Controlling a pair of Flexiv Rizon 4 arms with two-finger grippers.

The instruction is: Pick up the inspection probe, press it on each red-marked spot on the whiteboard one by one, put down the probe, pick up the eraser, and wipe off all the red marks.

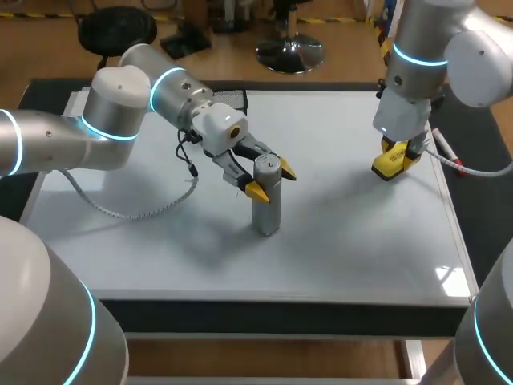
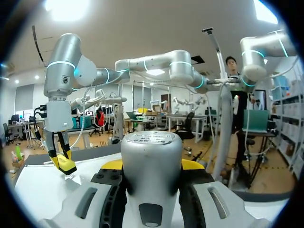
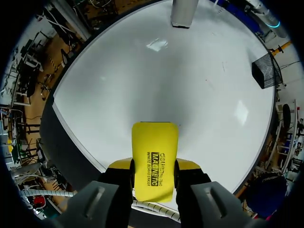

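Probe [image 1: 267,210] stands upright near the middle of the whiteboard [image 1: 345,241], its base on the white surface. My left claw [image 1: 272,181] is clamped on its upper end: one yellow tip sits against the near side and the other against the far side. In the left wrist view the silver cap fills the gap between the fingers, with yellow showing tight against both flanks.

The probe is well apart from every edge of the board. Open white surface runs from it to the near edge, and a broad open stretch lies between it and the eraser [image 1: 391,167].

My right claw [image 1: 402,152] points down and grips the yellow eraser from two sides. The right wrist view shows the block pinched between the fingers and sticking out ahead of them. I cannot tell whether its lower end presses on the board surface. It is near the board's right edge, toward the far right corner, so there is little room on that side. A white stick with a red band [image 1: 447,151] lies along that edge just beside the claw.

A grey cable [image 1: 120,212] from my left arm loops over the left part of the board. A black mesh basket [image 1: 232,98] sits at the far edge, behind the left wrist. The dark counter [image 1: 481,200] shows as a strip around the board.
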